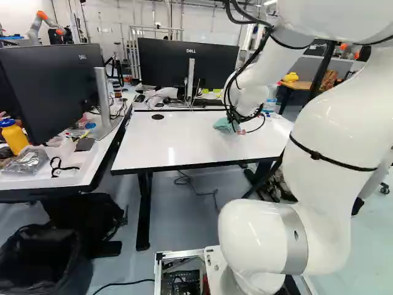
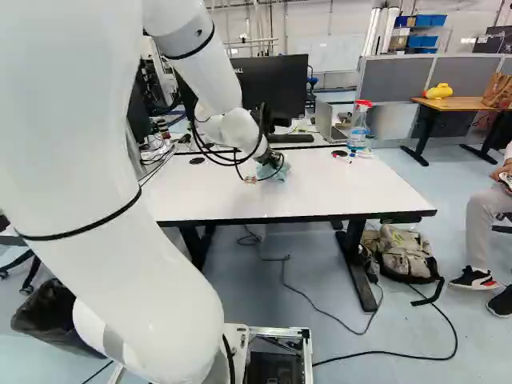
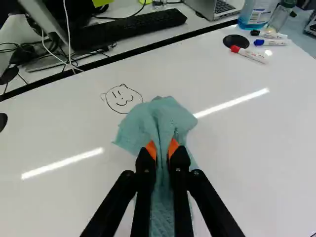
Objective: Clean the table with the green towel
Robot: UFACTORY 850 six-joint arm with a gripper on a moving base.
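Claw point(image 2: 275, 161) gripping towel point(image 3: 157, 117), doodle point(image 3: 123, 99), wrist view only

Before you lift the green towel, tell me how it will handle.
The green towel should prove floppy, since it creases and bunches in the gripper. It's probably light, being thin-looking cloth. Its spread edge may drag across the table.

The white arm point(image 2: 88, 160) reaches ahead, its wrist point(image 2: 240, 132) tilted downward; the black tool point(image 2: 274, 160) has its two fingers pinched close together.
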